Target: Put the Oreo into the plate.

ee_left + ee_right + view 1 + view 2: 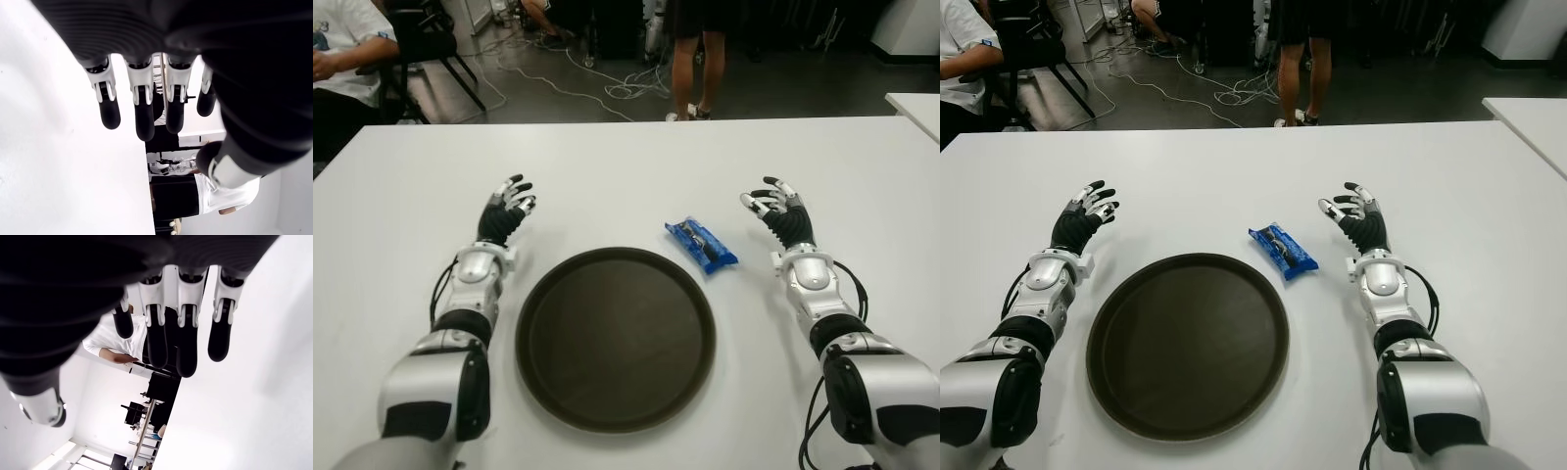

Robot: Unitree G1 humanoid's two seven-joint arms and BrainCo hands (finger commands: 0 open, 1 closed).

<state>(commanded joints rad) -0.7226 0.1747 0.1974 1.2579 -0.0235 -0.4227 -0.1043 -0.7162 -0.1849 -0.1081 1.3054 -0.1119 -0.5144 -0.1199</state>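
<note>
A blue Oreo packet (701, 244) lies flat on the white table (626, 166), just beyond the right rim of the round dark brown plate (616, 336). The plate holds nothing. My right hand (773, 204) is to the right of the packet, about a hand's width away, fingers spread and holding nothing; its wrist view shows the straight fingers (187, 338) with nothing between them. My left hand (512, 195) shows beyond the plate's left side, also open, with its fingers (143, 105) extended.
Beyond the table's far edge a person stands (690, 49) among floor cables (597, 83). Another person in a white shirt (342, 49) sits at the far left by a black chair (426, 44). A second white table (915, 108) shows at the right.
</note>
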